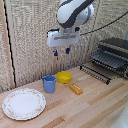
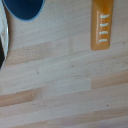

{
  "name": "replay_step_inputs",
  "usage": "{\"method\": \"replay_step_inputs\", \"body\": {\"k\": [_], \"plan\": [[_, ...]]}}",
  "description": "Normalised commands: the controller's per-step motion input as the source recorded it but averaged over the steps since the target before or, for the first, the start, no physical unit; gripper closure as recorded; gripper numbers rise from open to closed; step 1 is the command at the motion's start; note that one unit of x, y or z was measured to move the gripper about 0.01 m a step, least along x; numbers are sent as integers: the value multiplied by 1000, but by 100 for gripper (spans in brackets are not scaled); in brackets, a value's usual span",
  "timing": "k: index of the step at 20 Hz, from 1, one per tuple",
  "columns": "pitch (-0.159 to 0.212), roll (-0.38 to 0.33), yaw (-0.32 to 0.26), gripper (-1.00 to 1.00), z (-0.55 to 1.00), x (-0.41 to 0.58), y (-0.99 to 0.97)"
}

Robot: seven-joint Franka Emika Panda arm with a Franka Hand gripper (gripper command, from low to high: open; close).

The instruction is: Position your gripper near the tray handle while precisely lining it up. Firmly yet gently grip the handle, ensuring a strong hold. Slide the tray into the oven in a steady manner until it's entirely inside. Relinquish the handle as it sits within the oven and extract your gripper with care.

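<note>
The gripper (image 1: 61, 51) hangs high at upper centre, its blue-tipped fingers wide open and holding nothing. The oven (image 1: 114, 52) sits at the right edge, its tray (image 1: 108, 60) drawn partly out over the open door (image 1: 95, 72). Below the gripper stand a cup (image 1: 49, 83), bowl (image 1: 64, 77) and orange block (image 1: 76, 89); a plate (image 1: 24, 103) lies lower left.

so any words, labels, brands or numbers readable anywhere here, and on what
None can be read.
Orange block: pale marks on its face, too blurred to tell whether they are letters.
Oven: no legible label or dial numbers at this size.
Plate: a rim pattern only, no text.
Blue cup and yellow bowl: plain.
</note>
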Motion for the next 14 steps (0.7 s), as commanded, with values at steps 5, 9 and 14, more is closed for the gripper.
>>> {"method": "replay_step_inputs", "body": {"k": [5, 9, 14], "plan": [[21, -327, 92, -100, -86, -2, -341], [5, -331, 76, -100, -56, -13, -382], [0, -337, 70, -100, -5, -42, -393]]}}
